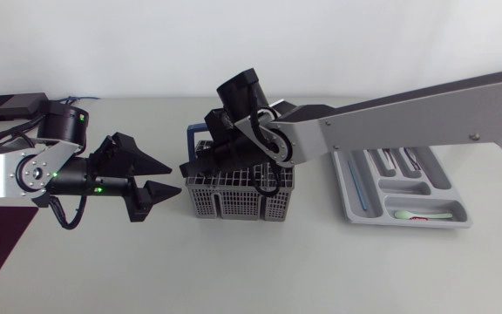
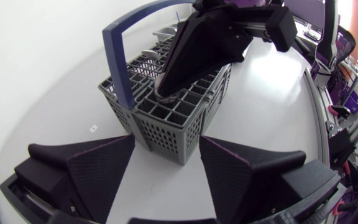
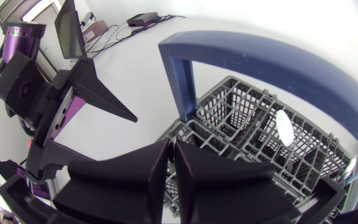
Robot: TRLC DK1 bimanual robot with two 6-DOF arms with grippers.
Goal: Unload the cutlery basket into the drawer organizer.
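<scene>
Holding our right tool [image 3: 171,146] clenched above the basket [image 1: 234,199], left tool [image 1: 172,179] released, we are judging the white spoon [image 3: 283,124] light, slick, best pinched mid-handle.

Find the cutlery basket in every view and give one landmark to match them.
Head view: cutlery basket at the table's middle, below the right gripper, left gripper beside it.
Left wrist view: cutlery basket just ahead of the open left gripper.
Right wrist view: cutlery basket under and ahead of the right gripper.
Shared landmark: its blue handle.
</scene>
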